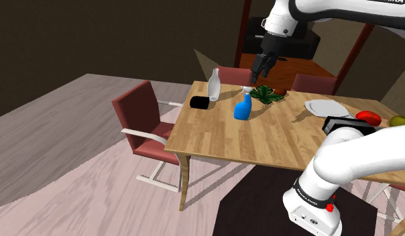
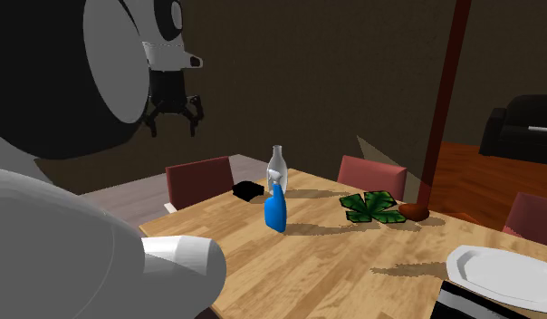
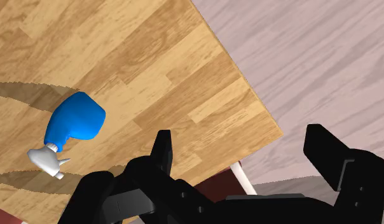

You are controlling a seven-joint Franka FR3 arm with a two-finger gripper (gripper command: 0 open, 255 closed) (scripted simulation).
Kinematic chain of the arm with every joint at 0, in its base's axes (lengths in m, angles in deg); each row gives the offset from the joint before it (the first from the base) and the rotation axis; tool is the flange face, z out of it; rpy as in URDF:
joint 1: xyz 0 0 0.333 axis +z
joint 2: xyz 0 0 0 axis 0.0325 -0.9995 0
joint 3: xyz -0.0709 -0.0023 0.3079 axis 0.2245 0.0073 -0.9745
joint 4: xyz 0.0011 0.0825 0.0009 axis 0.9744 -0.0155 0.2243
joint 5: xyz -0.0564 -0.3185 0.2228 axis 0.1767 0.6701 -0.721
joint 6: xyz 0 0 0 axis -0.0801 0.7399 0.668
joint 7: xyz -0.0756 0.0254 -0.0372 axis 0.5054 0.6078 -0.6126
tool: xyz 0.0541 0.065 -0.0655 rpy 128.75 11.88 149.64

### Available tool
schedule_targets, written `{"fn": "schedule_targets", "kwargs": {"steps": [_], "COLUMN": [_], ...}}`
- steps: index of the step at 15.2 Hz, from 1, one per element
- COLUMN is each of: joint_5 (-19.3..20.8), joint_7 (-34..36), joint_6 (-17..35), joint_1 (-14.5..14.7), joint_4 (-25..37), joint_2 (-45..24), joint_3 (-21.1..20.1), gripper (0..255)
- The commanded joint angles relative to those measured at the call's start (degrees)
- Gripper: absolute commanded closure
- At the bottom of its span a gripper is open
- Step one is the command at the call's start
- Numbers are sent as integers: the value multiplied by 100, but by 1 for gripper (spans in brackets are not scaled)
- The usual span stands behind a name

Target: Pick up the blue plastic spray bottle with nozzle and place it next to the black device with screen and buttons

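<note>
Where the wooden desk (image 1: 261, 144) spreads across the middle of the shoulder view, dark red chairs (image 1: 142, 114) stand around it, one at its left side and others along the far edge. The white arm (image 1: 342, 17) reaches in over the desk, and its black claw (image 1: 263, 67) hangs in the air high above the boards, fingers spread wide with nothing between them. In the wrist view the claw looks down on a corner of the desk and the pale floor (image 3: 324, 57) beyond it.

A white plate (image 1: 325, 107) lies toward the shoulder view's right, with a red round thing (image 1: 369, 117) and a yellow-green fruit (image 1: 397, 121) just past it. A green leafy thing (image 1: 268, 94) lies flat on the far side of the desk, and in the second exterior view a small brown object (image 2: 413, 211) sits just beside it. A tall pale bottle (image 1: 214, 85) stands upright near the far left corner.

The blue spray bottle (image 1: 243, 107), with a pale nozzle, stands upright on the desk between the pale bottle and the leafy thing. It touches neither, and it is well below the claw, off to one side of its fingers. The small black device (image 1: 200, 102) rests just beside the pale bottle's base, near the spray bottle but apart from it.
</note>
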Motion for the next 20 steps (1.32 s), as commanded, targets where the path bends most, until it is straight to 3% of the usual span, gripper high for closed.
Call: {"fn": "schedule_targets", "kwargs": {"steps": [1, 10, 20], "joint_5": [0, 684, 1268], "joint_7": [0, -1466, -2891], "joint_6": [0, 470, 931], "joint_1": [0, -36, -140], "joint_4": [0, 304, 1216], "joint_2": [0, -1586, -3685], "joint_3": [0, 657, 1129], "gripper": [0, 0, 0]}}
